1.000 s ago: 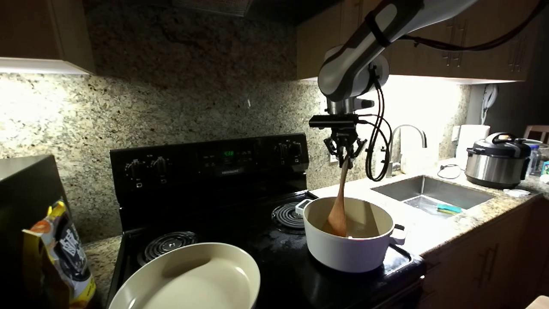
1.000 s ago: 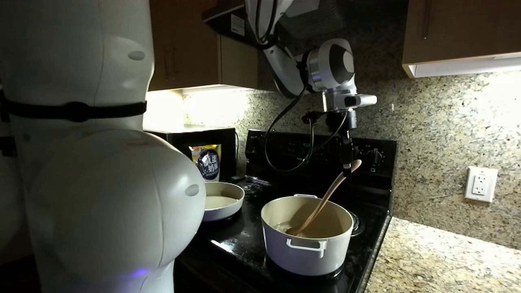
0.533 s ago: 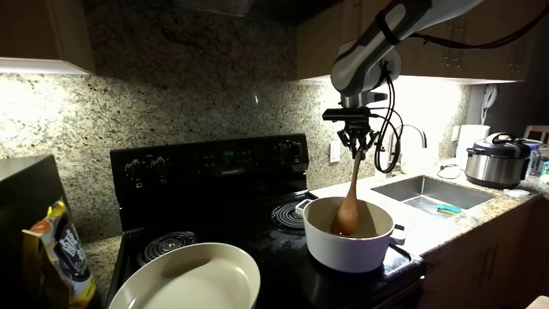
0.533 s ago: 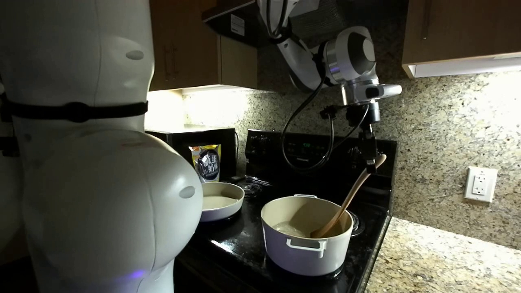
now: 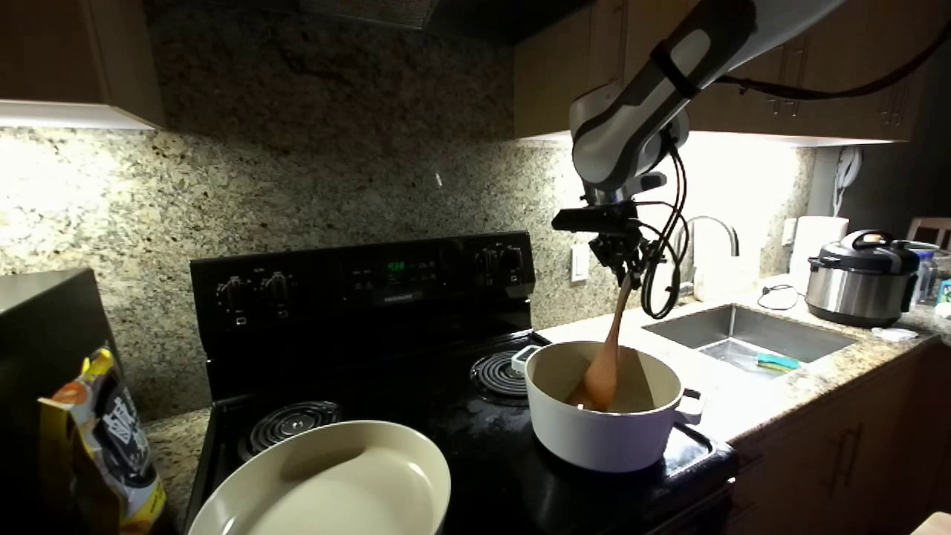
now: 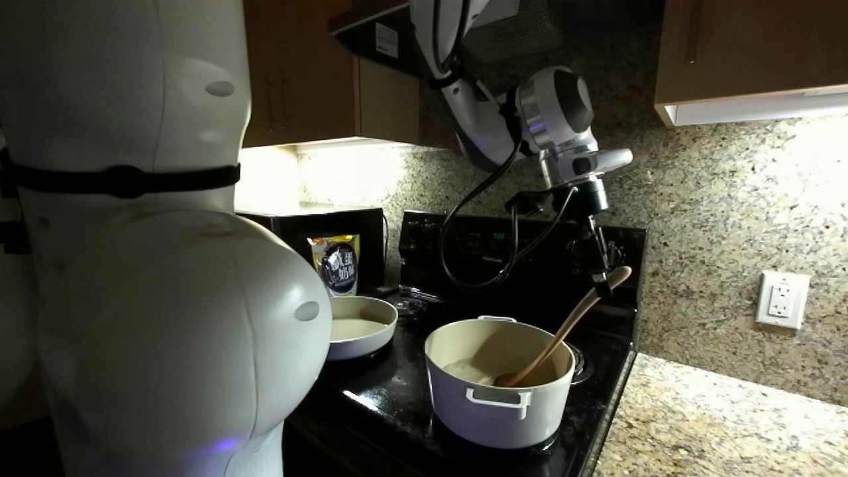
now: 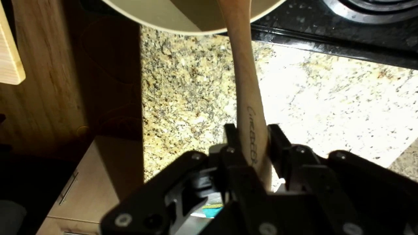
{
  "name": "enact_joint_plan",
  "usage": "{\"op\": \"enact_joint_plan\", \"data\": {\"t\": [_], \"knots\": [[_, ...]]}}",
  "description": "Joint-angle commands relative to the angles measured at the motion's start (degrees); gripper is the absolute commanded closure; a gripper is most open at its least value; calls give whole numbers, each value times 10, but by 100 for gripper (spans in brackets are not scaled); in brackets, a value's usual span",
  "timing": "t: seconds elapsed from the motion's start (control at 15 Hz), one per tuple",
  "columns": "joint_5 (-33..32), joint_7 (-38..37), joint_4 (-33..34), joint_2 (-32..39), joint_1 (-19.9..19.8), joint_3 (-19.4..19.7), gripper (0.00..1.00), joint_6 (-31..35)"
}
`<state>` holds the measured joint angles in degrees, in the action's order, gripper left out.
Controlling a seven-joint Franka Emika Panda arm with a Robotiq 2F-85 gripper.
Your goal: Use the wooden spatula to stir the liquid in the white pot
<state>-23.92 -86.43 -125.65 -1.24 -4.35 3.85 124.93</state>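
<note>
I judged this the stirring step.
My gripper (image 7: 253, 130) pinched the wooden spatula (image 6: 570, 324) by its handle; slow, low circles inside the white pot (image 6: 457, 411) seemed best.

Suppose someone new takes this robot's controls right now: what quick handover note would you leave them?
The black two-fingered gripper is shut on the long orange-brown wooden spatula.
The spatula slants into the round straight-sided white pot on the black coil-burner stove.
Done: spatula gripped, wide end down inside the pot.
To do: stir the liquid in it; how well mixed it is can't be told.
</note>
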Motion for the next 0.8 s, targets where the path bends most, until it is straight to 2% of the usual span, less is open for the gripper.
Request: {"op": "enact_joint_plan", "data": {"t": [0.0, 0.27, 0.73], "knots": [[-28, -79, -35, -27, 21, -24, 91, 5], [-18, -111, -44, -43, 33, -40, 90, 13], [-45, -178, -69, -114, 6, -40, 91, 19]]}}
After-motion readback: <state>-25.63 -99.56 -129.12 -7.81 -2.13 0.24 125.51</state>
